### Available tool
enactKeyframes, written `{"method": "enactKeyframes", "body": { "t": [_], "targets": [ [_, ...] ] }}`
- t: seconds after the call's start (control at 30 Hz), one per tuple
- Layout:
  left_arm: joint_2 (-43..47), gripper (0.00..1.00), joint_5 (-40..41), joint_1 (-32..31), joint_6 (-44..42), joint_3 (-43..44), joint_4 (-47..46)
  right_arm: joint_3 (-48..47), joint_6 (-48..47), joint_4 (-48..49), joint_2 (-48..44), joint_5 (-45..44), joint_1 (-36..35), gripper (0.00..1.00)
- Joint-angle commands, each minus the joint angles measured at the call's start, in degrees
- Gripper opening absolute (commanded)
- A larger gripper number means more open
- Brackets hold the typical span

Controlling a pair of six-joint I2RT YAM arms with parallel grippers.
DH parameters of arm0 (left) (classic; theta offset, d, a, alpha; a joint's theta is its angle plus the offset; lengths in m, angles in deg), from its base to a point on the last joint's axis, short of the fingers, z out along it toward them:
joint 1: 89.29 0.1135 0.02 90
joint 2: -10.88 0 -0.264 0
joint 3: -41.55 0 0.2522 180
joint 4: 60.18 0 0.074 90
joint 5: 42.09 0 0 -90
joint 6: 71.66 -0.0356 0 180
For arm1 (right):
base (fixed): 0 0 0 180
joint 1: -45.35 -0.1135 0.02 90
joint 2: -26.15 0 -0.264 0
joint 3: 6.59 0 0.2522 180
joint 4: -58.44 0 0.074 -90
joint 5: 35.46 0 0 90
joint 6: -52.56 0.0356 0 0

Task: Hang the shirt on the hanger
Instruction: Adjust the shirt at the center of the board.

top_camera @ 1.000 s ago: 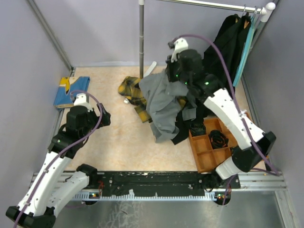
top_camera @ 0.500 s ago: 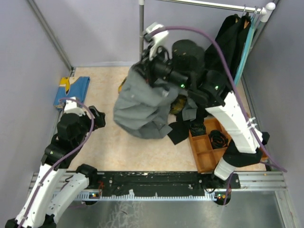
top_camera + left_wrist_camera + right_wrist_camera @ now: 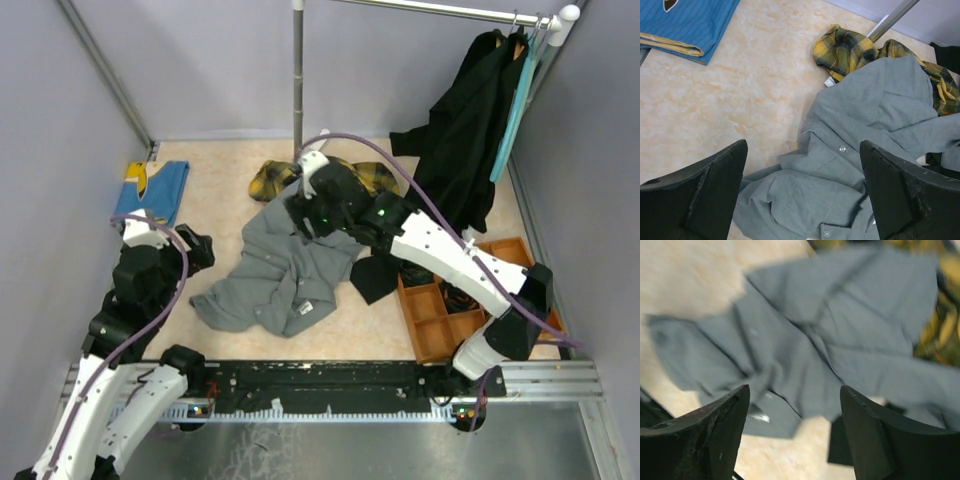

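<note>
**Shirt dropped rumpled, hanger not yet fetched**

A moment ago the right gripper (image 3: 794, 390) had the grey shirt (image 3: 275, 280) bunched up in the air. Now the shirt lies sprawled on the tabletop (image 3: 230, 210), buttons showing. The right gripper hangs over its far end, jaws wide and nothing between them. The left gripper (image 3: 802, 145), also spread wide and empty, hovers at the shirt's left edge.

The laying-out doesn't look done, and nothing is threaded yet. The hanger (image 3: 512, 110) is well apart from the shirt, hooked on the rail (image 3: 440, 10) in the far right corner. It hangs right beside a black garment (image 3: 460, 130), which I'd guess could snag as it comes off.

A yellow plaid garment (image 3: 850, 47) touches the shirt's far edge. A black cloth (image 3: 375, 275) lies on its right, near an orange compartment tray (image 3: 425, 325). A blue cloth (image 3: 685, 25) sits far left.
</note>
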Motion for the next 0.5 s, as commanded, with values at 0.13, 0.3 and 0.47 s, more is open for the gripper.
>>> {"method": "enactKeyframes", "body": {
  "t": [0.13, 0.3, 0.47],
  "targets": [
    [-8.8, 0.99, -8.7, -0.2, 1.4, 1.2, 0.5, 21.4, 2.7, 8.4, -16.0, -0.9, 5.3, 0.83],
    [-14.6, 0.97, -10.6, -0.2, 8.6, 1.5, 4.7, 31.2, -0.7, 12.6, -21.4, 11.9, 5.2, 0.90],
    [-14.5, 0.97, -9.6, -0.1, 9.4, 2.6, 4.4, 31.5, -3.6, 14.1, -18.5, 6.1, -5.5, 0.94]
  ]
}}
